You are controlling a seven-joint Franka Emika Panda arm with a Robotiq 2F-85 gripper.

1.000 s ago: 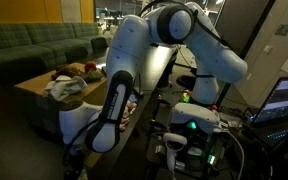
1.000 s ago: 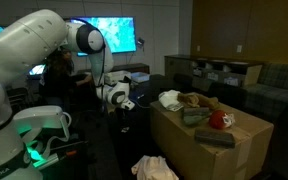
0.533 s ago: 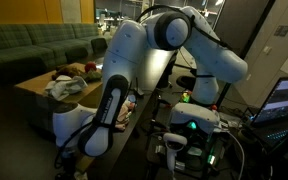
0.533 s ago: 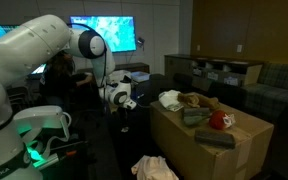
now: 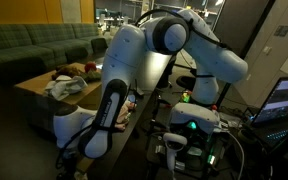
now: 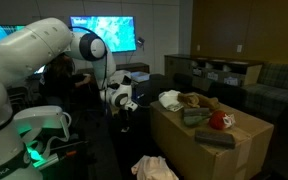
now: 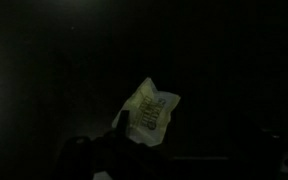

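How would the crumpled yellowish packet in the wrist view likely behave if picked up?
The packet looks thin and creased, so it is probably light and floppy. Its bent corners suggest it would crumple further under a firm grip.

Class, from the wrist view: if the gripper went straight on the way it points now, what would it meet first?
Probably the crumpled pale yellow packet, near the middle of the wrist view ahead of the gripper. The surroundings are too dark to judge depth, so something unseen might lie nearer.

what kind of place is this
Probably an office or lab lounge: a green sofa, a big wall screen and a large cardboard box strewn with cloths.
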